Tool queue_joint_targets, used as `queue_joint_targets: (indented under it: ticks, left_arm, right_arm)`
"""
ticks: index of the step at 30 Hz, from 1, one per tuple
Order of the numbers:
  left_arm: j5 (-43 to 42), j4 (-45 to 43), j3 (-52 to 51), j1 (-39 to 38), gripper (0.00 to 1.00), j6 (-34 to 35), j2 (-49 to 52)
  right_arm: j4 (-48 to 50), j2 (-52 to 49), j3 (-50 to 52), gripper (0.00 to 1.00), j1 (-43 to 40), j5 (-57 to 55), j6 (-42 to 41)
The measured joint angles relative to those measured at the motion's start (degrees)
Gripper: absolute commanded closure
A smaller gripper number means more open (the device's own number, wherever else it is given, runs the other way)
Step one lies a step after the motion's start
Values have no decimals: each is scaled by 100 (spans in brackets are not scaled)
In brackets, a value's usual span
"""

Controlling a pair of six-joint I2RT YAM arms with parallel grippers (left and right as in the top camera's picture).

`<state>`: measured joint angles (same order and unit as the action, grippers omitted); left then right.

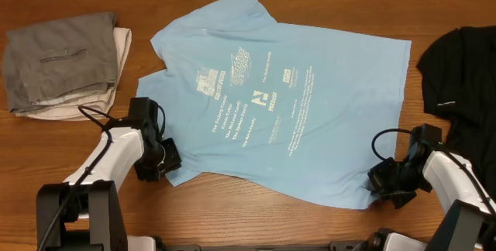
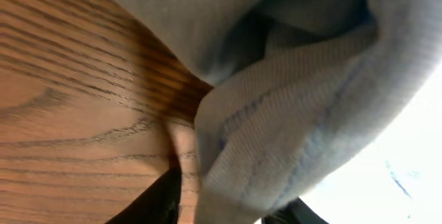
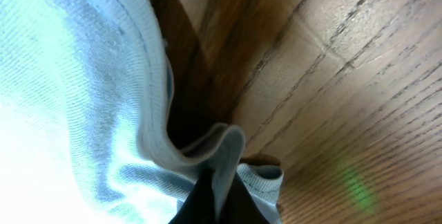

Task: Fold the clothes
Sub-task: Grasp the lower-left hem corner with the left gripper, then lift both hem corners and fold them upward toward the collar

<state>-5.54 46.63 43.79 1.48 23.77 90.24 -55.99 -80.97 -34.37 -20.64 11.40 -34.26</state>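
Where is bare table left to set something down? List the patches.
Free: the front strip below the T-shirt hem, between the left gripper and right gripper; the front-left corner below the grey pile; the far edge above the shirt's right half. Crowded: the gap between shirt and black garment.

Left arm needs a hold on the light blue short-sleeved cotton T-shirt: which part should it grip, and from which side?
Probably the stitched edge at the near-left corner of the T-shirt, approached from the near side, where the left gripper sits. It lies flat, print up, so only its border offers a pinchable lip; the right gripper is shut on the near hem corner likewise.
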Motion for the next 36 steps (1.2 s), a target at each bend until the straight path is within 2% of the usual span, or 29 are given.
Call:
queue_joint_targets:
  ticks: [2,4,11,16,23,27,30,36]
  left_arm:
    - [44,-2,0,0,80,-15,0]
    - [85,4,-4,0,96,-9,0]
    - [81,142,-4,0,96,-20,0]
    - [35,772,181,0,96,-15,0]
    - [13,1587,1025,0,96,146,0]
    - [15,1840,1172,0,96,376,-83]
    - [13,1996,1172,0,96,531,-411]
    - [-7,2208,1182,-2,96,656,-1556]
  right_arm:
    - [0,0,0,95,0,-2,0]
    - [0,0,0,95,0,-2,0]
    - [-2,0,0,96,0,0,0]
    - [-118,-4,-61,96,0,-4,-2]
    - [-929,-26,-1132,96,0,0,-4]
    - [-1543,-28,-1751,96,2,-2,-22]
    - [-1974,-26,-2188,96,0,-22,-17]
    - [-2343,146,-2380,96,2,-94,-22]
